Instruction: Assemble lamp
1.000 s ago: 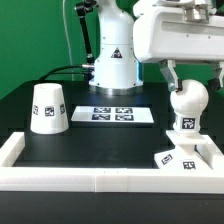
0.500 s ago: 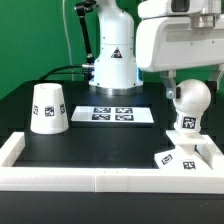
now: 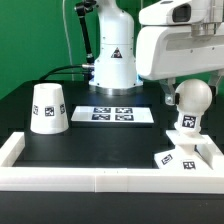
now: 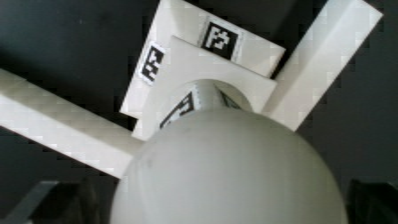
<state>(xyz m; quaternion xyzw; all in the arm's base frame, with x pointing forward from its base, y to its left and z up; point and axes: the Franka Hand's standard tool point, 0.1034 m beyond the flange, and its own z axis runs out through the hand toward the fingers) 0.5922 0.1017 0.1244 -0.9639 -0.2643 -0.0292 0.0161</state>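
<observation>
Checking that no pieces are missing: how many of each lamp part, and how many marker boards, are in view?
Shade: 1
Bulb: 1
Base: 1
Marker board: 1
Total: 4

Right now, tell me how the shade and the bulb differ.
Shape: the shade is a truncated cone; the bulb is a ball on a short stem. Size: the shade is clearly larger than the bulb. State: the shade stands free on the table at the exterior view's left; the bulb is held in the gripper above the base at that view's right. Both are white with black square tags.
</observation>
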